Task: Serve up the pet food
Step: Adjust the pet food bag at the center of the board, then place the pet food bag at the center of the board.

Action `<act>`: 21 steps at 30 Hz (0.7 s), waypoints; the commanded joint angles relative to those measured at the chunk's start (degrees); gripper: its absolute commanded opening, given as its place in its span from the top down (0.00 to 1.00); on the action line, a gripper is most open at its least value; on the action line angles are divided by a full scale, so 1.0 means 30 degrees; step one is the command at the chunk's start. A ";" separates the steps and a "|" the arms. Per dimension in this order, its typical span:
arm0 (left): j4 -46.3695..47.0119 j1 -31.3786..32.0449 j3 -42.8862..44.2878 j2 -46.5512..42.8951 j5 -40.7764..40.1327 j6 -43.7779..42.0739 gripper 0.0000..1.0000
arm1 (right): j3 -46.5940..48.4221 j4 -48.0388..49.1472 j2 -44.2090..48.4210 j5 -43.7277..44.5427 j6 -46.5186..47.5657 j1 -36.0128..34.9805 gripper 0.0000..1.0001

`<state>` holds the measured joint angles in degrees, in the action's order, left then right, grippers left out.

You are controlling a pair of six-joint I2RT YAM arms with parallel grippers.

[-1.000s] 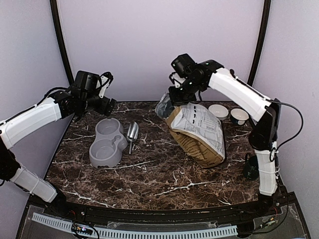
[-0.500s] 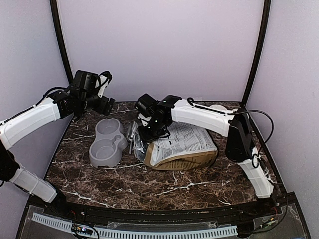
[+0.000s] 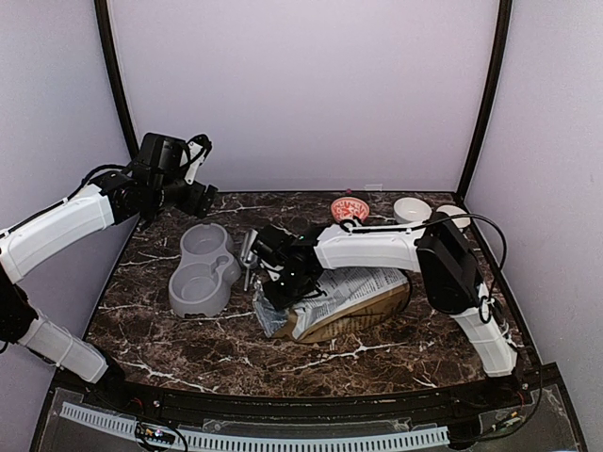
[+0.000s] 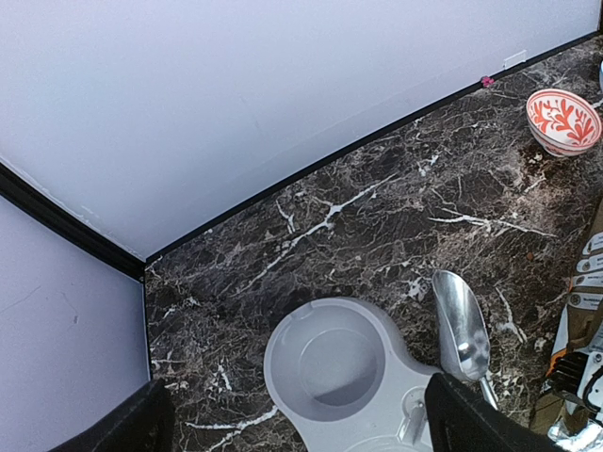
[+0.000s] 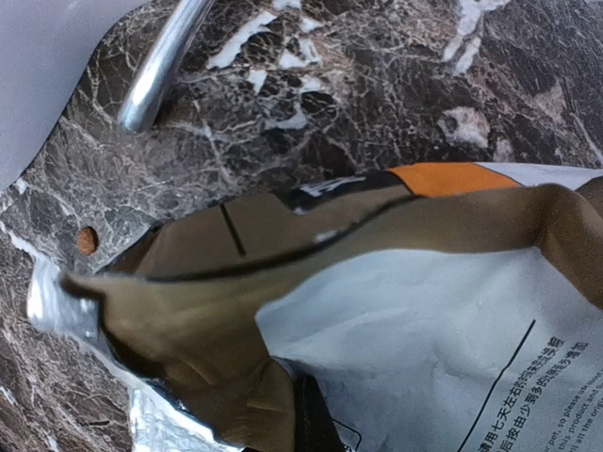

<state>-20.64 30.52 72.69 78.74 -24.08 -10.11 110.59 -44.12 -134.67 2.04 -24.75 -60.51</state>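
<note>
right gripper [image 3: 283,285] clamped on the mouth end of the bag [image 3: 353,290], low over the table [image 3: 311,363]; bag lies flat, long axis left-right, open foil mouth at its left-near end, just right of the scoop [image 3: 250,249]; pet food [image 5: 87,241]: only one loose pellet shows, on the marble beside the mouth; the rest is presumably inside the bag, not visible; double bowl [image 3: 201,273] looks empty; so the food sits right at the right gripper, double bowl to its left, scoop between, touching or just beside the double bowl; left gripper [image 3: 204,200] spread wide, holding nothing, hovering over the double bowl's far end; it's the free arm for the scoop, whose handle points near; vs a second ago: bag was propped up at right-rear with the right gripper high on its top; now swung down and left; red bowl [image 3: 350,208] uncovered; left arm unmoved
</note>
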 commanded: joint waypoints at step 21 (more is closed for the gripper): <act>-0.0090 -0.0005 0.0015 -0.0776 0.2163 0.0092 0.13 | 0.8332 -0.8561 0.2302 0.6161 0.2658 -0.0327 1.00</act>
<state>-20.67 30.52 72.69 78.72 -23.03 -10.04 138.80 -68.14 -134.28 12.16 -19.51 -61.08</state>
